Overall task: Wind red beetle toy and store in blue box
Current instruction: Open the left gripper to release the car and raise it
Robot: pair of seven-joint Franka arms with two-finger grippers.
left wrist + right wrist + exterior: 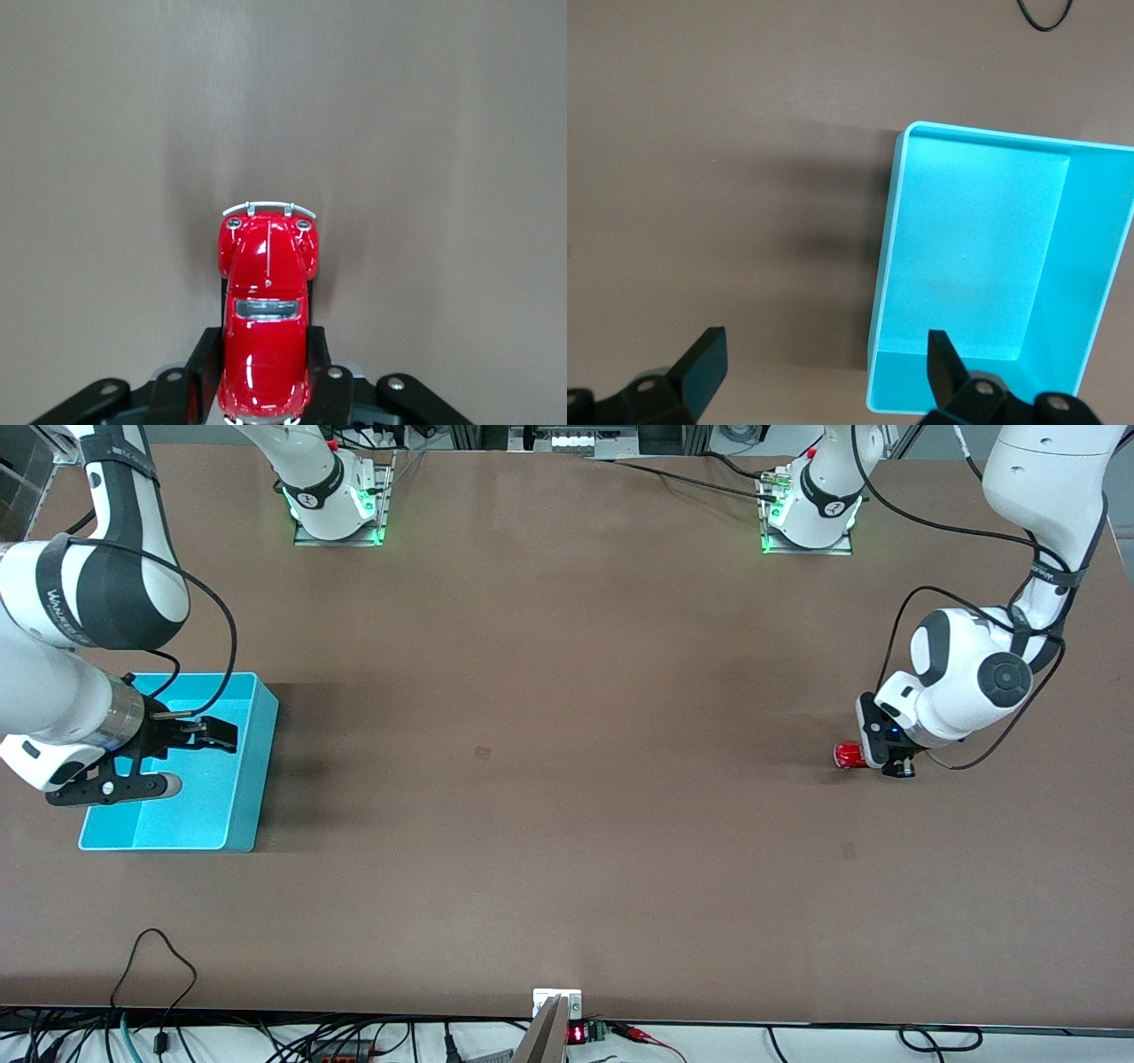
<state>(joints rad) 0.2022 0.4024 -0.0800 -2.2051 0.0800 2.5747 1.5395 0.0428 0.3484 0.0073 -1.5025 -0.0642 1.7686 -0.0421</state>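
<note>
The red beetle toy [849,755] is low at the table surface toward the left arm's end. My left gripper [893,767] is shut on it. In the left wrist view the car [266,292] sits between the black fingers [202,363], which clamp its rear sides, with its silvery bumper pointing away from my left gripper [266,376]. The blue box [232,779] stands toward the right arm's end and holds nothing. My right gripper [182,762] hovers over the box, open wide and empty. In the right wrist view my right gripper [824,354] spans the box's wall [884,274].
The brown table has a small dark mark [482,753] near its middle. The arm bases [337,505] stand at the edge farthest from the front camera. Cables and a white bracket [556,999] lie along the nearest edge.
</note>
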